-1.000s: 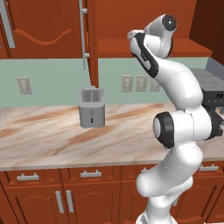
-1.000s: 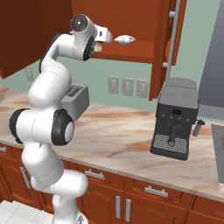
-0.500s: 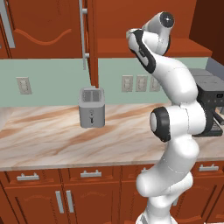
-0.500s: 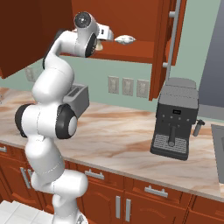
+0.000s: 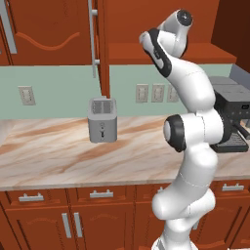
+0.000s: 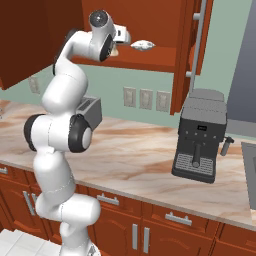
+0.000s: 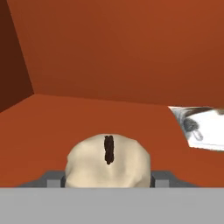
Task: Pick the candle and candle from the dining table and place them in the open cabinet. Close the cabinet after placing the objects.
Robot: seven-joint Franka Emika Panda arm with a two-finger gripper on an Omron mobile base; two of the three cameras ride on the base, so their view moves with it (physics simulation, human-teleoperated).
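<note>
No legible writing or brand marks on anything; the coffee machine (image 6: 200,134) carries a small black display patch, too small to read.

Hand view: a pale cream candle (image 7: 108,161) sits between the two tips of the tool (image 7: 108,177), one grey tip pressed at each flank. It is rounded and lumpy, with a short dark wick stripe on top. The tool is closed around it at about the candle's width. Beyond lies the reddish-brown floor and back wall of the cabinet (image 7: 109,57). At the right edge is a grey-white oblong object (image 7: 199,127) with darker markings, lying on the cabinet shelf.

Right base view: the arm reaches up into the open cabinet (image 6: 150,55), hand at shelf level. A sliver of cream shows at the tool (image 6: 116,49), the candle (image 6: 115,50) barely discernible. The grey-white object (image 6: 142,45) rests on the shelf just right of the hand. The open door (image 6: 192,55) with its long silver bar handle hangs at the right. Below, the marble worktop (image 6: 135,150) carries a toaster (image 6: 90,111), partly behind the arm, and the coffee machine to the right.

Left base view: the arm's upper links hide the hand. It gives the toaster (image 5: 102,119) in full, wall outlets (image 5: 156,93) behind, and the lower drawers (image 5: 97,194). The second candle: cannot tell where it is.
</note>
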